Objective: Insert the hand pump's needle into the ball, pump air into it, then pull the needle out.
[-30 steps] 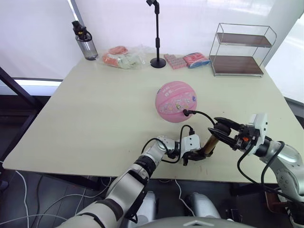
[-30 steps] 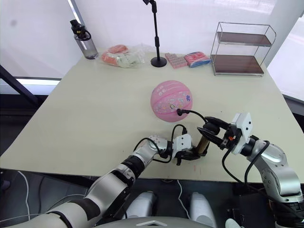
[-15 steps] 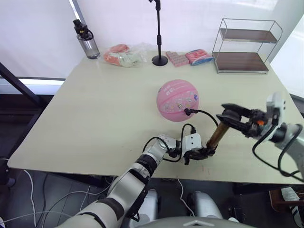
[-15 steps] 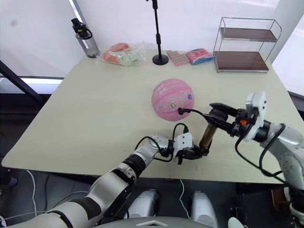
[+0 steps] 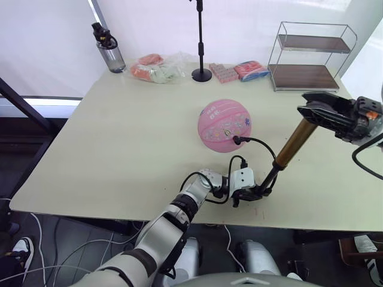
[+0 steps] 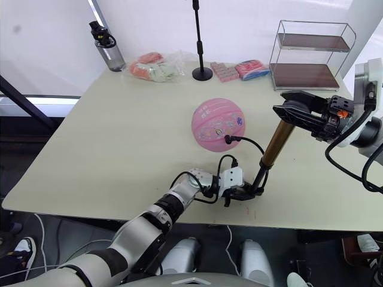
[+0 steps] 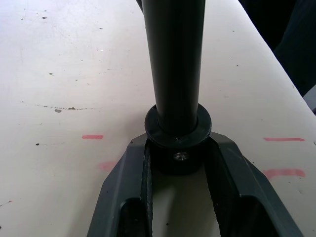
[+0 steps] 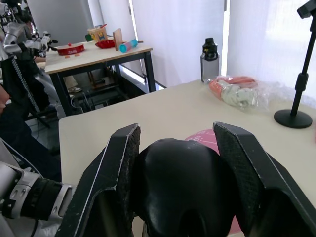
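Item, hand pump (image 5: 293,145): long axis runs slantwise between my two sets of fingers, foot low on the surface (image 5: 119,143) at my left, black handle high at my right, the gold barrel drawn well out along a dark rod. Item, left gripper (image 7: 178,163): fingers closed snug on the pump's black base collar, one either side, pinning it to the surface near the front edge; the rod rises straight away from them. Item, right gripper (image 8: 175,163): fingers clamped on the pump's black handle, which fills the gap between the pads (image 8: 123,163); this arm is the one placed to work the stroke, and I judge the next move to be a push down along the barrel's axis, back toward my left fingers. Item, ball (image 5: 224,126): pink, resting on the surface beyond my left fingers and below my right ones, apart from both. Item, hose (image 5: 258,145): thin, black, looping from the pump's foot up to a black fitting seated against the ball's near side; the needle itself is too small to tell, presumably inside.
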Robot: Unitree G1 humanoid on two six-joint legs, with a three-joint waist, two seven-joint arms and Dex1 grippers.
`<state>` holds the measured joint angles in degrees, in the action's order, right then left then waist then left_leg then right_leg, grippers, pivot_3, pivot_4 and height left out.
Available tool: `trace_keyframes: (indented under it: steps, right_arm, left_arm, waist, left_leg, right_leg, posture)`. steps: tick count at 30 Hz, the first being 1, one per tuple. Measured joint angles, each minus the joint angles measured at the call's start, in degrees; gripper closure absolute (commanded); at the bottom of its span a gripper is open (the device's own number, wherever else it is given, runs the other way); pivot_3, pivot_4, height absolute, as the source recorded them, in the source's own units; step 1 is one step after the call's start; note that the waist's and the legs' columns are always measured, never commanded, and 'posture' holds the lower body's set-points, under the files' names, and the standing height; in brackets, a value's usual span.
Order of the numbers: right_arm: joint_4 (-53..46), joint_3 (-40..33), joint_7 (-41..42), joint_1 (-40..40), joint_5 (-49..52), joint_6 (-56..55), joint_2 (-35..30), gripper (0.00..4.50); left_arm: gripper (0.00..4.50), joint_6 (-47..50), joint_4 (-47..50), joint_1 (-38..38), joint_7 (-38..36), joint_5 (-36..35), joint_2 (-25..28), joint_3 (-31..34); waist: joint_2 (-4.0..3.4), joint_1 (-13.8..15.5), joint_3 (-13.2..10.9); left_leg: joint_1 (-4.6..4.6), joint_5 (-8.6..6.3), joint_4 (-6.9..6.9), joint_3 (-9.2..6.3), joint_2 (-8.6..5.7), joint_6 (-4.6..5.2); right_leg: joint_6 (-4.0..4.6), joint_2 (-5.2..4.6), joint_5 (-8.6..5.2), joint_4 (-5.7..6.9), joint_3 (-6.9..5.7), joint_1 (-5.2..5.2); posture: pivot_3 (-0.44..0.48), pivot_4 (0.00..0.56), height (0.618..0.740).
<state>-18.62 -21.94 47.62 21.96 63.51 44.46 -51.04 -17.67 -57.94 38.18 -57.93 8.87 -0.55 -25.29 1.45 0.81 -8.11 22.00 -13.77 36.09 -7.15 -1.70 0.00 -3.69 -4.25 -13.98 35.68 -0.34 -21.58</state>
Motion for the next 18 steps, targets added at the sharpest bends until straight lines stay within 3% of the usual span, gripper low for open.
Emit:
trace_keyframes:
  steps: [8,18]
  right_arm:
    - [-2.21,0.27,2.44,-4.32,-5.34,-5.65,1.58,2.58]
    - [1.73,11.91,5.25,-16.31,-21.63,-23.16,12.81,2.58]
  left_arm:
    - [3.47,-0.03,-0.02,-0.16,0.21,0.02,0.00,-0.09]
    - [3.47,-0.01,-0.96,-0.58,0.77,0.25,0.38,-0.24]
  waist:
    - [0.11,-0.01,0.07]
    - [0.64,-0.15,0.76]
  left_leg:
    - [-0.04,0.05,0.00,0.02,0.01,0.09]
    - [-0.19,-0.10,-0.03,-0.07,0.13,-0.16]
  right_leg:
    - [-0.02,0.03,0.01,0.00,-0.05,0.01]
    - [0.02,0.12,-0.02,0.00,0.00,0.08]
  posture:
    - [0.000,0.150,0.731]
    - [0.000,0.150,0.731]
